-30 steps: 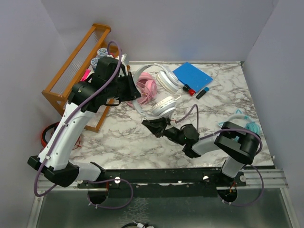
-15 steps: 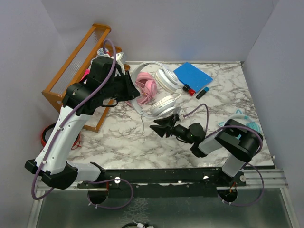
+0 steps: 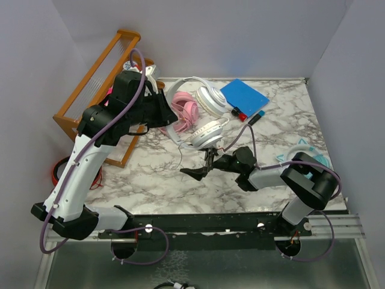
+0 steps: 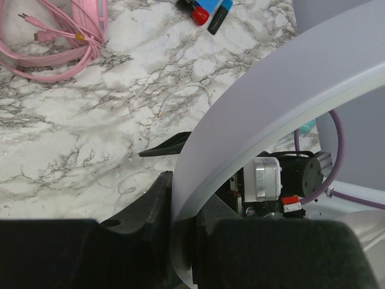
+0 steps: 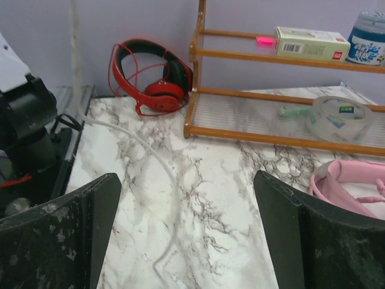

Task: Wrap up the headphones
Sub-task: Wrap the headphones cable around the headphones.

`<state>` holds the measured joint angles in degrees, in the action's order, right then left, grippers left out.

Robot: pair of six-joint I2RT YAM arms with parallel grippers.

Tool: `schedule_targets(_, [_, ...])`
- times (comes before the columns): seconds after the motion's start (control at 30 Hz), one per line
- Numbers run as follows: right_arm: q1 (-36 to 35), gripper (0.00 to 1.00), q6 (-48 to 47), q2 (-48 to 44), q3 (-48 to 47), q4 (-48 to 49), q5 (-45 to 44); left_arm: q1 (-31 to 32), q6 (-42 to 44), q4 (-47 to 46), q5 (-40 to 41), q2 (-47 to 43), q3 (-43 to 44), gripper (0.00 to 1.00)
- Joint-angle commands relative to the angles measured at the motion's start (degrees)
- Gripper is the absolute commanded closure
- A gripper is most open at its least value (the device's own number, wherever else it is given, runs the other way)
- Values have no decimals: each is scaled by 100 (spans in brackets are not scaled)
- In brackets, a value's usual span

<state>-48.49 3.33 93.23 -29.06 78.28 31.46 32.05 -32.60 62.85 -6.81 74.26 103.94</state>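
Right gripper [image 3: 201, 165]: jaws spread to full width, well above the marble table [image 3: 150, 180]. Its wrist view shows both fingers [image 5: 60, 241] clear of any object; a thin white cable [image 5: 162, 174] runs across the marble between and ahead of them, untouched.

Left gripper [image 4: 183, 208]: jaws narrow, clamped on the headband of the white headphones [image 3: 207, 133]. In its wrist view the band [image 4: 271, 102] rises out of the grip as a broad pale arc.

Surface: white marble with grey veining, enclosed by plain pale walls on three sides. A wooden rack [image 3: 96, 78] stands at the left edge. The right wrist view shows a tape roll [image 5: 340, 117] on its lower shelf and a small box [image 5: 311, 42] on the shelf above. Red-and-black headphones [image 5: 153, 78] lie on the marble, left of the rack. A blue pad [image 3: 243, 94] lies at the far edge, with a red marker [image 3: 237, 112] and a blue marker [image 3: 255, 117] just in front of it.

Task items:
- White headphones: one ear cup hangs just beyond the right gripper, close to its far finger. The cable trails from that cup toward the near edge.
- Pink headphones [image 3: 186, 111]: beside the left gripper and beyond the white cup, with the cable bundled [image 4: 54, 48].
- Teal headphones [image 3: 313, 153]: at the right edge, partly hidden behind the right arm, well apart from both grippers.
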Motion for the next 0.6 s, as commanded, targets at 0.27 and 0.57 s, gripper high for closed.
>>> schedule_targets(0.27, [-57, 7, -457, 755, -878, -866, 410, 0, -160, -203, -372, 60, 382, 100])
schedule_targets(0.57, [-77, 20, -93, 1181, -870, -711, 446, 3, -153, -204, -375, 98, 492, 100])
